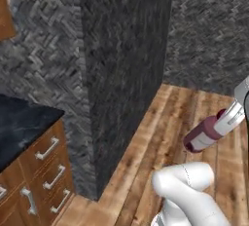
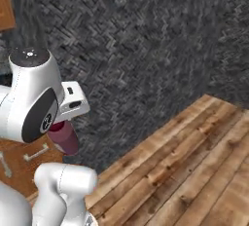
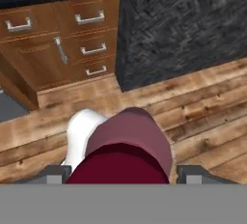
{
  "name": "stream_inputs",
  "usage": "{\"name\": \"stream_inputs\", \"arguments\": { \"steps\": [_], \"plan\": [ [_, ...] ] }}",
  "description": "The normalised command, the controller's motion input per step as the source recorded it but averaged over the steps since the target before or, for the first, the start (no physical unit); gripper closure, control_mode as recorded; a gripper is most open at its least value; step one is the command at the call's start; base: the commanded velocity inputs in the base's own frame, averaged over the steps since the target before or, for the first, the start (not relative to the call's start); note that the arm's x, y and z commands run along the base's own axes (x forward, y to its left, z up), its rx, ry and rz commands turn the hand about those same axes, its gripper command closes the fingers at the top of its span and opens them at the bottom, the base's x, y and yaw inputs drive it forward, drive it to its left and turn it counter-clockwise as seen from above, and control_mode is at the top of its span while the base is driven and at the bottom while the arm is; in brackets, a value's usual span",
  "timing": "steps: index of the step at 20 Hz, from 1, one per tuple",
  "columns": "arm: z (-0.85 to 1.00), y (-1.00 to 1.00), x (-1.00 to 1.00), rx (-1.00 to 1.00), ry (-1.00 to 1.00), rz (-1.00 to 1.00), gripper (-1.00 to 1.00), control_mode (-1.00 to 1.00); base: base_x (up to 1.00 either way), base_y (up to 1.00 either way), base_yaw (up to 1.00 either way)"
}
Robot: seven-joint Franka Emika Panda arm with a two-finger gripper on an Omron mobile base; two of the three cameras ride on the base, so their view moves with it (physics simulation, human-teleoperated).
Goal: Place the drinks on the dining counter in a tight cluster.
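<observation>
The gripper is clamped around a maroon bottle, its two dark finger tips standing wide on either side of the bottle's body in the hand view, where the bottle bulks large right in front of the camera. Seen from the left base view, the bottle hangs in the air above the wood floor, tilted so that its rounded base points down and to the left, with the white hand gripping its upper end. In the right base view just the maroon base of the bottle pokes out beneath the arm's big white joint. The bottle touches nothing but the fingers. Below and beyond it, plank flooring runs up to a dark grey, woven-textured wall block that juts forward into the room. Beside that block stands a wooden cabinet with silver drawer handles, topped by a black marble-look counter with pale veining; the bottle is well apart from this counter, out over the floor. More of the same grey wall closes off the background.
</observation>
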Motion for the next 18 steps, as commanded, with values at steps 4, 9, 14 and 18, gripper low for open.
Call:
{"name": "stream_inputs", "arguments": {
  "steps": [4, 9, 14, 18],
  "plan": [
    [0.0, 0.0, 0.0, 0.0, 0.0, 0.0, 1.0, 1.0, 0.08, 0.09, -0.9],
    [0.0, 0.0, 0.0, 0.0, 0.0, 0.0, 1.0, 1.0, 0.65, 0.2, -0.69],
    [0.0, 0.0, 0.0, 0.0, 0.0, 0.0, 1.0, 1.0, 1.0, 0.62, -0.42],
    [0.0, 0.0, 0.0, 0.0, 0.0, 0.0, 1.0, 1.0, 1.0, 0.73, -0.39]
  ]
}}
